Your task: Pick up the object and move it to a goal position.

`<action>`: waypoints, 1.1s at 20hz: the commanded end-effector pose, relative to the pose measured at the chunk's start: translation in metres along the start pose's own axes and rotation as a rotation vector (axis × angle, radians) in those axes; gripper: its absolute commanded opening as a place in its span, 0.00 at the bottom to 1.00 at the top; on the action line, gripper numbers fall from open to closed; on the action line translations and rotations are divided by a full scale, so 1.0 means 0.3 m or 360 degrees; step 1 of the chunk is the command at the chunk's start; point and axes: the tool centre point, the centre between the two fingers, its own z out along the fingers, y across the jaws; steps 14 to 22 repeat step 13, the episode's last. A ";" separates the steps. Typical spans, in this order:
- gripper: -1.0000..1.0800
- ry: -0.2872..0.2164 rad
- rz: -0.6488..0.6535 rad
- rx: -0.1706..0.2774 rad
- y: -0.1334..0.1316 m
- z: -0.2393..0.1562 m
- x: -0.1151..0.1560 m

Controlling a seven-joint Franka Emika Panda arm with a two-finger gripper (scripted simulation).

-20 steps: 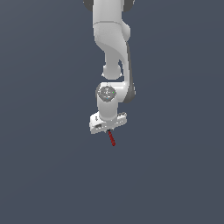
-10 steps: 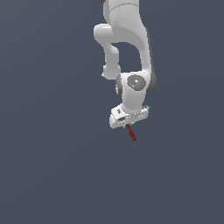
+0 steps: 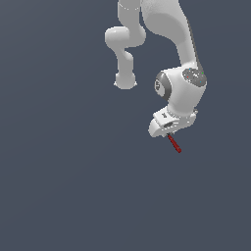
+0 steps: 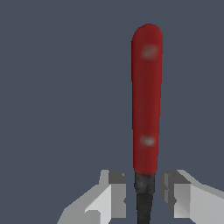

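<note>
The thin red rod sticks out below my white gripper, slanting down toward the exterior view's right. In the wrist view the red rod extends away from me, and its short black end sits between my two fingers. The gripper is shut on that black end. The rod hangs free in the air, touching nothing else. The white arm reaches down from the upper part of the exterior view.
A plain dark grey-blue surface fills the background in both views. No other objects, containers or edges show.
The arm has swung toward the exterior view's right, carrying the red rod with it. The grip on the rod looks unchanged.
</note>
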 end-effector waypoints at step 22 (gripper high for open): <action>0.00 -0.0001 0.0005 0.0000 -0.135 -0.069 0.059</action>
